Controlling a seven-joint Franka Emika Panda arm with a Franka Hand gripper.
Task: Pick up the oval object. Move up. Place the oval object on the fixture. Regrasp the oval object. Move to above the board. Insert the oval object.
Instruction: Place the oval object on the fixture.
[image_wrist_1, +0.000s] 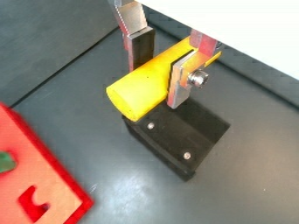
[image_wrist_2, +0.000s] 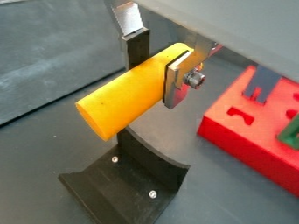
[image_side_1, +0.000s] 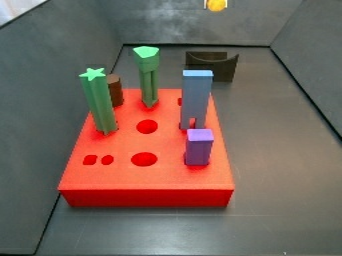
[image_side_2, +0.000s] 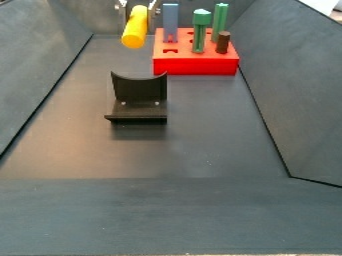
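Above one fixture (image_side_2: 136, 98), the gripper (image_wrist_2: 156, 61) clamped on one oval object (image_wrist_2: 128, 92).

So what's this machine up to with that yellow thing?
The robot arm's gripper is clamped on the oval object, a yellow peg, and holds it in the air above the fixture, a small dark notched cradle on the floor. The peg is clear of the cradle. Nearby sits the board, a red block with shaped holes, with green pegs and blue pegs standing in it.
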